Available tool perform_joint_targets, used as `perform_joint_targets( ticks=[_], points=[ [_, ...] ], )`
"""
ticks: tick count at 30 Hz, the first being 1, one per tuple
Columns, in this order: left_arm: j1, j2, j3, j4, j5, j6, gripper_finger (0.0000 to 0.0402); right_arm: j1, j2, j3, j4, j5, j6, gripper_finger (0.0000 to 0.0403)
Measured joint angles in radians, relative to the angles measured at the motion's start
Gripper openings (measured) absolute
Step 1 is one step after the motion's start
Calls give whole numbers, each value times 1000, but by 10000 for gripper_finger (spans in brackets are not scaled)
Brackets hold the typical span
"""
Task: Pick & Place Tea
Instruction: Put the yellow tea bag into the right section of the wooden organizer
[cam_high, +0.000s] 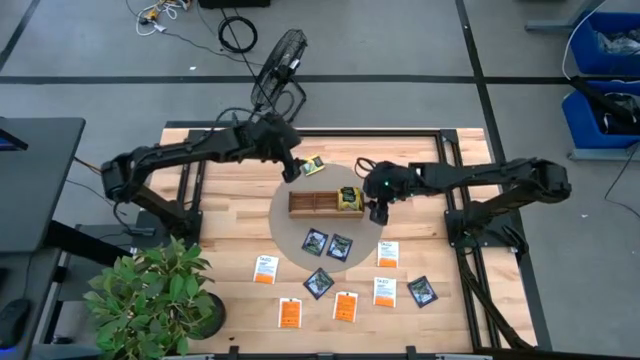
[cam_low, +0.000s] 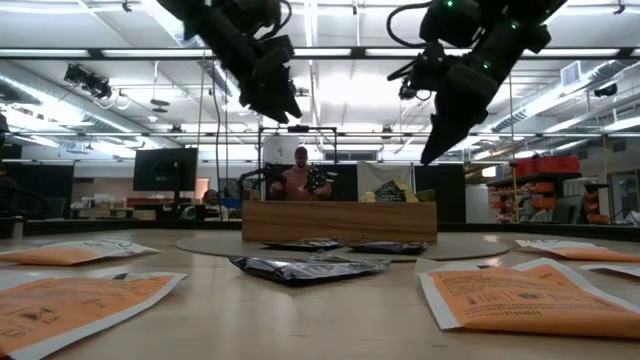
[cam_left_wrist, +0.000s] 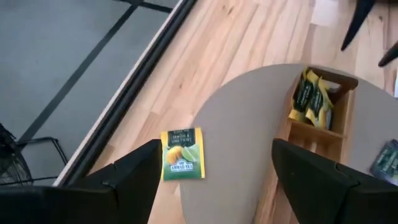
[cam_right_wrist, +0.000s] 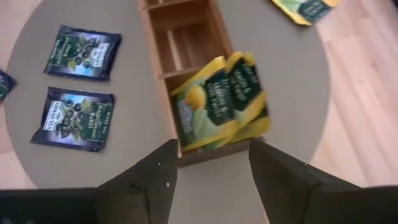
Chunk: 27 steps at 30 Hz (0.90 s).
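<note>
A wooden tray (cam_high: 318, 204) lies on a round grey mat (cam_high: 290, 225). Yellow-green tea packets (cam_right_wrist: 217, 102) stand tilted in the tray's right end compartment. My right gripper (cam_right_wrist: 212, 146) hovers open just above and to the right of that compartment (cam_high: 377, 210), with nothing between its fingers. One yellow-green tea packet (cam_left_wrist: 182, 154) lies flat across the mat's far edge, partly on the wood. My left gripper (cam_left_wrist: 216, 149) hangs open above it, slightly to its left in the high view (cam_high: 296, 168), clear of it.
Two dark blue packets (cam_high: 316, 241) (cam_high: 340, 246) lie on the mat's near part. White-and-orange (cam_high: 264, 268), orange (cam_high: 345, 306) and dark (cam_high: 422, 291) packets are spread over the near table. A potted plant (cam_high: 150, 295) stands at the near left corner. A person (cam_low: 300, 178) sits beyond the far edge.
</note>
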Motion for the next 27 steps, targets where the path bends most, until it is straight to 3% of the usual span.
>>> perform_joint_targets(
  ticks=[6, 12, 21, 27],
  points=[
    [9, 136, 204, -155, -16, 45, 278, 45, 0, -26, 27, 1, 24, 205],
    [32, 302, 327, -252, -9, 121, 260, 131, -6, -53, 3, 9, 68, 205],
    [96, 459, 439, -300, 66, 197, 275, 304, -16, -59, -55, 103, 178, 205],
    [140, 574, 588, -418, 84, 187, 284, 408, -16, -58, -53, 211, 193, 205]
  ],
)
